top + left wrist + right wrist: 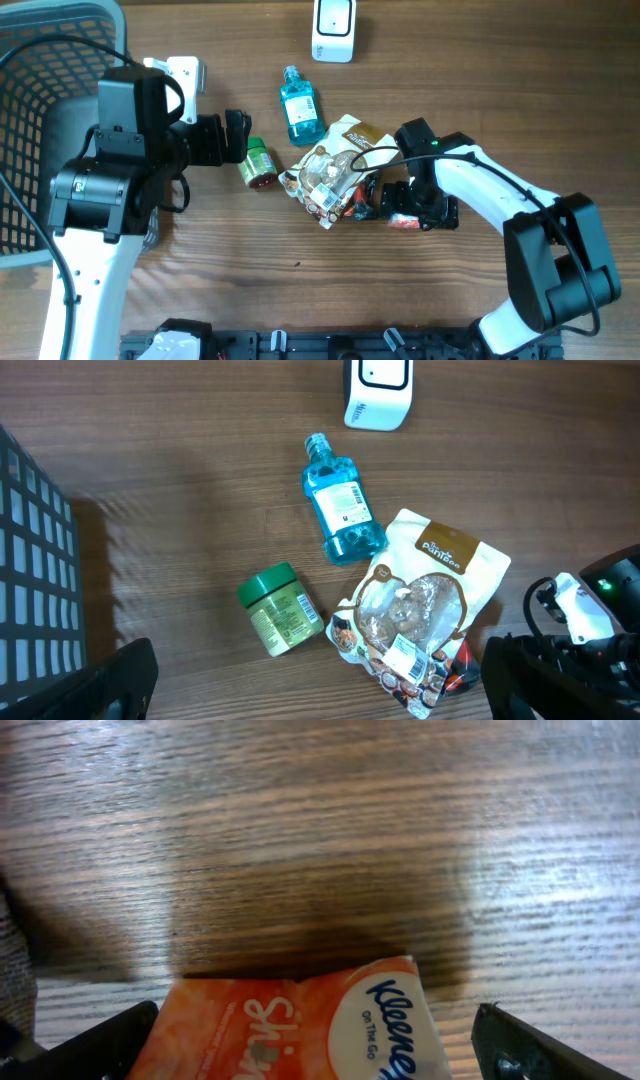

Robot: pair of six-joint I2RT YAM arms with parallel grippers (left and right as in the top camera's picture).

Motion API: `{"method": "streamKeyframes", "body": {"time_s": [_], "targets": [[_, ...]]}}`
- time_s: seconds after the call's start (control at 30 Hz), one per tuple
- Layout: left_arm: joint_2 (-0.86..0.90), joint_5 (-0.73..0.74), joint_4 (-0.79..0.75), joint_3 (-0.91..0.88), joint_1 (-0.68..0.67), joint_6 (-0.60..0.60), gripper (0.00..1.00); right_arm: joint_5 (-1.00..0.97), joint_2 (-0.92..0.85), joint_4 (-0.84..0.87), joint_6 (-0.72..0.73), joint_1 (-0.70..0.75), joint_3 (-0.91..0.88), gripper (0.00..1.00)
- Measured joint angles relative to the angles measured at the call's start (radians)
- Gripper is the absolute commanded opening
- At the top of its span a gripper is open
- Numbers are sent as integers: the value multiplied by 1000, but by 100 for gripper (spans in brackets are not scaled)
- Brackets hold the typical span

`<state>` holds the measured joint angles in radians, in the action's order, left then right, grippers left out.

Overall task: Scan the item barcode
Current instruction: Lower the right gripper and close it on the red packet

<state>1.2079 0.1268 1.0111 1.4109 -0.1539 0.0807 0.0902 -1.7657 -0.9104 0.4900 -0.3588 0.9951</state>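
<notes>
Right hand (315,1045) is spread wide just above the surface (300,840), and the orange tissue pack (385,1020) lies flat between its fingers. Left hand (240,135) is also spread and empty. The green jar (258,164) is just beside its fingertips, the scanner (333,30) well beyond.

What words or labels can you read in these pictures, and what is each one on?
"Kleene", cut by the frame edge: orange tissue pack.
"On The Go": same pack, below it.
"Shi", rest hidden: same pack.
Snack bag: white brand word, too blurred.
Blue bottle and green jar labels: too small to read.
</notes>
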Motion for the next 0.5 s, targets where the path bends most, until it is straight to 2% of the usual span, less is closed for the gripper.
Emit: {"method": "streamKeyframes", "body": {"time_s": [0.1,0.2,0.3,0.37,0.5], "targets": [[0,0,0,0,0,0,100,3,0,8,-71,0,0,99],[0,0,0,0,0,0,100,5,0,7,-107,0,0,83],[0,0,0,0,0,0,100,6,0,7,-129,0,0,82],[0,0,0,0,0,0,100,6,0,7,-133,0,0,76],[0,0,0,0,0,0,100,14,0,7,-141,0,0,75]]}}
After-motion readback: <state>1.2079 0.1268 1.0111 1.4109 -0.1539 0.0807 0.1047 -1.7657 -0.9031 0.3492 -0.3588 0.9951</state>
